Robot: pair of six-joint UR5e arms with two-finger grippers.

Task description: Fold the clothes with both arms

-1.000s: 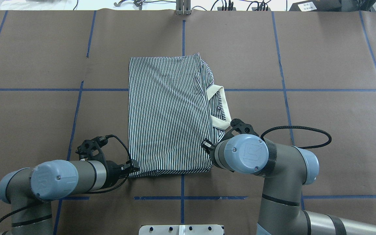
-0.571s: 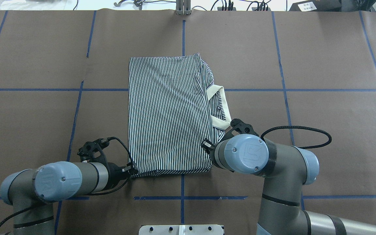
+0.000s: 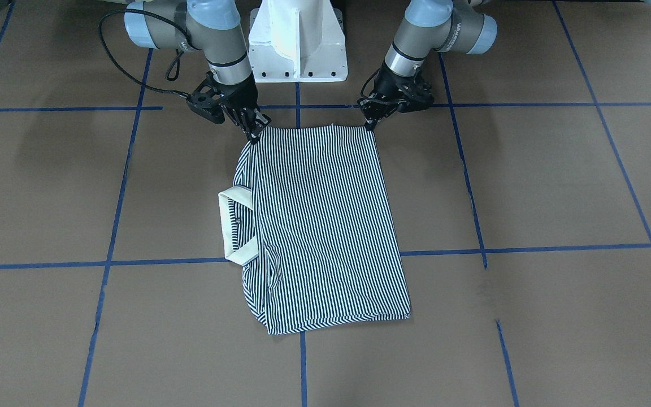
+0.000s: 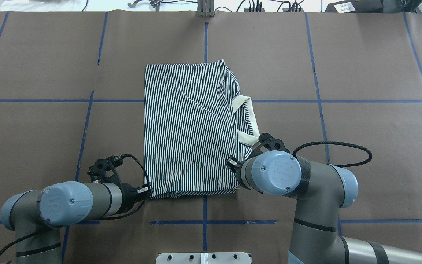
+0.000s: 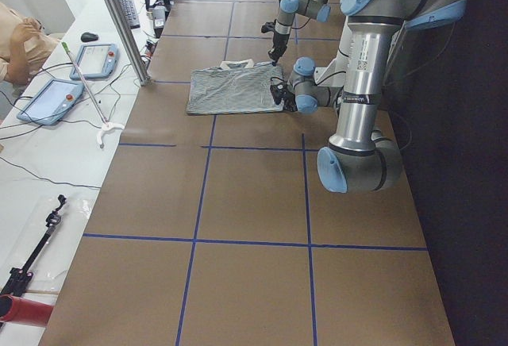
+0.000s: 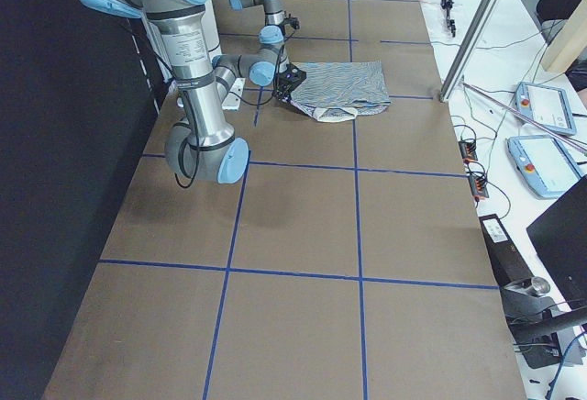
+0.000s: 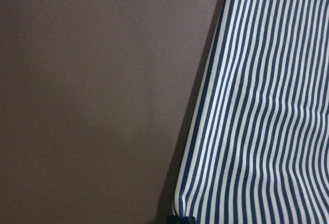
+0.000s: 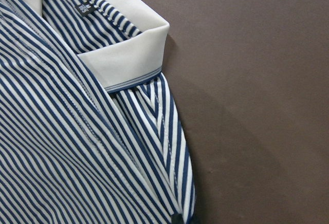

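Note:
The striped polo shirt [image 4: 189, 128] lies flat on the brown table, folded into a long rectangle. Its cream collar [image 4: 248, 123] sticks out on its right side. It also shows in the front view [image 3: 320, 226]. My left gripper [image 4: 148, 190] is low at the shirt's near left corner, and its fingers are pinched together on the corner [image 3: 370, 123]. My right gripper [image 3: 255, 134] is shut on the near right corner, below the collar. In the overhead view it is hidden under its wrist [image 4: 273, 172]. Each wrist view shows striped cloth [image 7: 267, 131] [image 8: 77, 147] with a dark fingertip at the bottom edge.
The white pedestal base [image 3: 297, 39] stands just in front of the shirt's near edge. A black cable loop [image 4: 343, 145] hangs beside the right wrist. Blue tape lines [image 4: 205, 36] cross the table. A side bench holds tablets [image 5: 51, 96] and cables.
My left gripper has closed on the shirt's near left corner, and its arm has shifted slightly. The right arm and the shirt have not moved.

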